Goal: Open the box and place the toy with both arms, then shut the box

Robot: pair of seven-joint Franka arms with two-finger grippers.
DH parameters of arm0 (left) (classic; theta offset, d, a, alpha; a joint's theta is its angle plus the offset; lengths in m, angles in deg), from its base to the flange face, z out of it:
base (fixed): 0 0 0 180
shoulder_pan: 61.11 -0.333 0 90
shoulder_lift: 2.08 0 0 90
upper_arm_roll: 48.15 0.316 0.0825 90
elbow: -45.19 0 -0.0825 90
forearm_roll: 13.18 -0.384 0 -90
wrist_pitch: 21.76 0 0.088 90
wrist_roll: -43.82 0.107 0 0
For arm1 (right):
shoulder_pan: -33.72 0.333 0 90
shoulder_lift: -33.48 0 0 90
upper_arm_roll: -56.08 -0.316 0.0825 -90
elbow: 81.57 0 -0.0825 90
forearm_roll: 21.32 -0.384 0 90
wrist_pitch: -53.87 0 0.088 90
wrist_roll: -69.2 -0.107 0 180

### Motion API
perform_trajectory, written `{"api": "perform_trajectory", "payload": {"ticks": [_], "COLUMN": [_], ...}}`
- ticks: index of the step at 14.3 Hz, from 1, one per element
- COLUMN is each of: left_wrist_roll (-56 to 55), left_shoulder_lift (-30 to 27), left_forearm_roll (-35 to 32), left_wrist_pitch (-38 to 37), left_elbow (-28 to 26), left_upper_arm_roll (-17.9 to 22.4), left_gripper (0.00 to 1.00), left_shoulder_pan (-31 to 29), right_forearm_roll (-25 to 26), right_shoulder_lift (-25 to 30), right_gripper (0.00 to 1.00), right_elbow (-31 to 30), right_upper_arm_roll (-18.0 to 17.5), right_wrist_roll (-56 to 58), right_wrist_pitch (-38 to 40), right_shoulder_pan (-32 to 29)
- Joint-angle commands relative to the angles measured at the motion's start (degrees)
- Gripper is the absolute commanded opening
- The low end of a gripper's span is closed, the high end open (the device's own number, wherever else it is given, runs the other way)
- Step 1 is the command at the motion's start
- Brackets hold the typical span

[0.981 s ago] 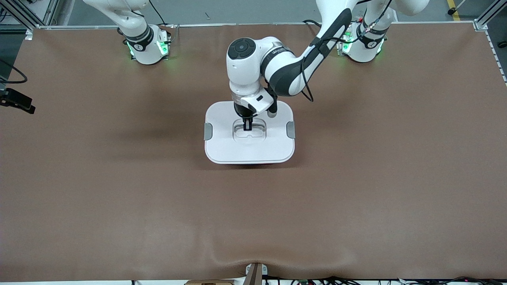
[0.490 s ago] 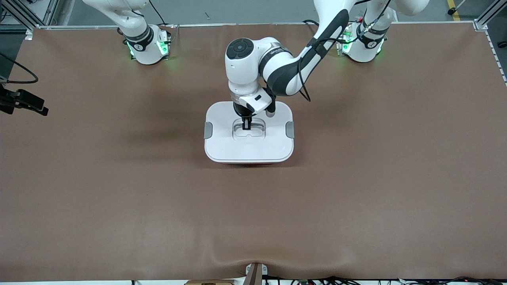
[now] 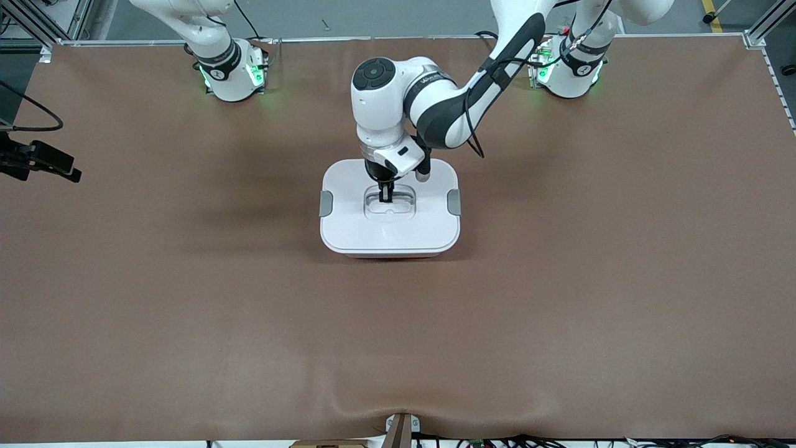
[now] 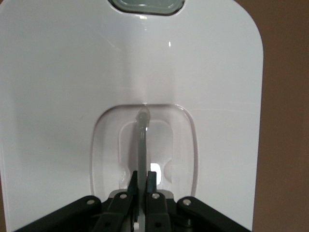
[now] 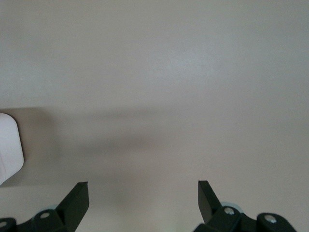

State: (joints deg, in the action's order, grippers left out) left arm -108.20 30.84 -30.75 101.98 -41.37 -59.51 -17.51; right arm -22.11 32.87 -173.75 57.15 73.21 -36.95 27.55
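You are getting even, bright overhead light; soft shadows are falling on the brown table mat (image 3: 186,298) beside the left gripper (image 3: 385,198), and faint glare is streaking the glossy white plastic lid (image 4: 72,87) under it.

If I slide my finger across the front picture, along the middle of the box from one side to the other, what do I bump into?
Grey clip → left end effector, shut on the clear handle in the lid's middle → second grey clip.
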Motion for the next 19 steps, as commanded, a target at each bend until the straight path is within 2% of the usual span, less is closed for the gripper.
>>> {"api": "perform_trajectory", "payload": {"ticks": [1,7,8,9,10,14,16,19], "left_wrist_roll": [-1.4,-1.4,-0.7,0.1,3.1,6.8,12.3,25.7], "left_shoulder_lift": [0.4,0.9,0.9,0.7,0.4,-3.5,-6.1,-11.0], "left_forearm_roll": [-1.3,-1.3,-1.3,-1.4,-1.5,-0.8,0.3,3.7], "left_wrist_pitch": [0.8,0.9,0.8,0.6,0.5,-3.2,-6.3,-10.9], "left_elbow": [-0.2,0.2,0.2,0.2,0.3,0.9,0.9,1.0], "left_upper_arm_roll": [0.3,0.3,0.3,0.3,0.3,0.2,0.3,0.2], "left_gripper": [0.00,0.00,0.08,0.58,1.00,1.00,1.00,1.00], "left_shoulder_pan": [0.5,0.3,0.3,0.1,0.1,-0.4,-0.8,-5.3], "right_forearm_roll": [-0.6,-0.6,-0.6,-0.4,-0.5,-0.5,-0.6,-0.6], "right_shoulder_lift": [0.5,0.3,0.3,0.3,0.3,0.5,0.5,0.5], "right_gripper": [1.00,1.00,1.00,1.00,1.00,1.00,1.00,1.00], "right_elbow": [-0.4,-0.4,-0.4,-0.2,0.2,0.7,1.4,1.7], "right_upper_arm_roll": [0.0,-0.2,-0.2,-0.1,-0.1,-0.2,-0.3,-0.1], "right_wrist_roll": [-0.6,-0.4,-0.3,-0.2,-0.1,-0.7,-0.7,-0.2], "right_wrist_pitch": [-0.2,-1.4,-2.2,-2.3,-2.0,-1.4,1.8,1.8], "right_shoulder_pan": [0.0,1.1,1.3,1.3,1.2,1.3,1.3,1.3]}}
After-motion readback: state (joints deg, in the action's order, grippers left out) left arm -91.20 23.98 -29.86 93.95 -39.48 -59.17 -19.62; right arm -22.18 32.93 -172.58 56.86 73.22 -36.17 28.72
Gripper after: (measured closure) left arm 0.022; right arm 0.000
